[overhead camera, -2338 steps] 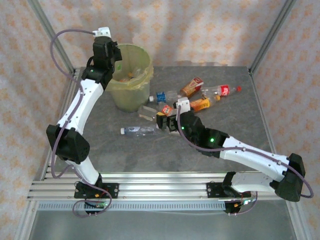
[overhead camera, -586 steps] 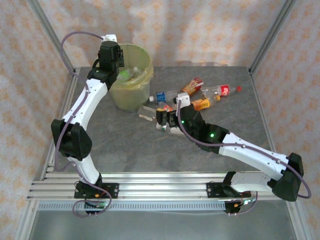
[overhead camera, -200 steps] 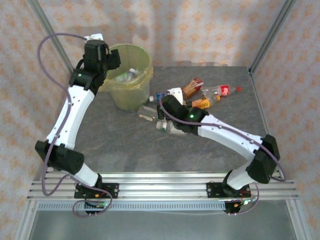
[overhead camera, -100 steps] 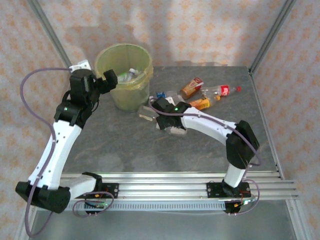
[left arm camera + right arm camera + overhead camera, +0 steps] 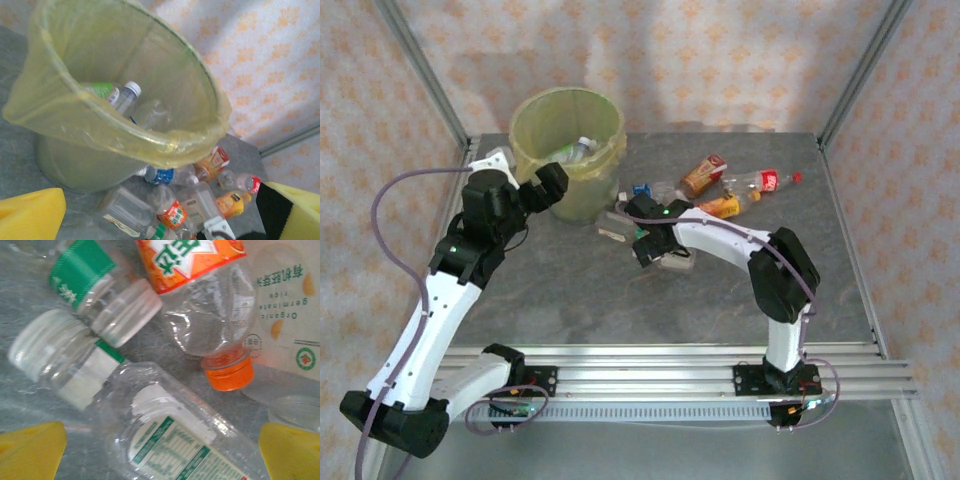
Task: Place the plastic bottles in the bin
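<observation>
Beside the bin [image 5: 612, 142], the left tool [image 5: 542, 188] has pulled back, released and empty, one bottle [image 5: 125, 97] delivered inside; the right tool [image 5: 658, 254], spread wide, has dropped over the clear bottles [image 5: 175, 440] remaining on the worktop [image 5: 610, 300].

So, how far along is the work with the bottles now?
Done: a few bottles lie inside the bin. In hand: nothing; the left hand is open beside the bin, the right hand open over the pile. Left: that pile of bottles on the table, at least six.
</observation>
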Robot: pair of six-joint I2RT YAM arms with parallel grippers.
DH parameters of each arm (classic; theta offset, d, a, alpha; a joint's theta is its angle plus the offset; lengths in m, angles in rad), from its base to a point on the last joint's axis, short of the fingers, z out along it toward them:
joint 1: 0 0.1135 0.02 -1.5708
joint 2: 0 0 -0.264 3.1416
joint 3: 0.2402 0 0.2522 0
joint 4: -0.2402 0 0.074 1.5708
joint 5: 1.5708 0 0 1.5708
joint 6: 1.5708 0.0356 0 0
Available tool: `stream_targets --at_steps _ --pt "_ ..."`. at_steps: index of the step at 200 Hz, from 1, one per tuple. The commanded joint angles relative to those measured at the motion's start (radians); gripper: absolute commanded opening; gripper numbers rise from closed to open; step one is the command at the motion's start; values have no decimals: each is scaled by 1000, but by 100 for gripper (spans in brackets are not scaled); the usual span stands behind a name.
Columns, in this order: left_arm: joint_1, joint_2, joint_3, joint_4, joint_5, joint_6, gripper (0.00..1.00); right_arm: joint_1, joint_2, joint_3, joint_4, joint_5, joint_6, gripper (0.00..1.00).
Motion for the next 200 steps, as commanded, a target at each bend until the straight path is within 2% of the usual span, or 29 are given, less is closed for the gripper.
stream_targets --at_steps 1,71,200 --pt "-27 -3 -25 37 16 -36 100 -23 12 22 5 -16 -22 99" --pt "-51 2 -18 33 -1 -32 100 -28 46 -14 19 -52 -22 99" --pt "-57 9 7 18 -22 -21 100 -28 -45 -147 25 -213 77 99"
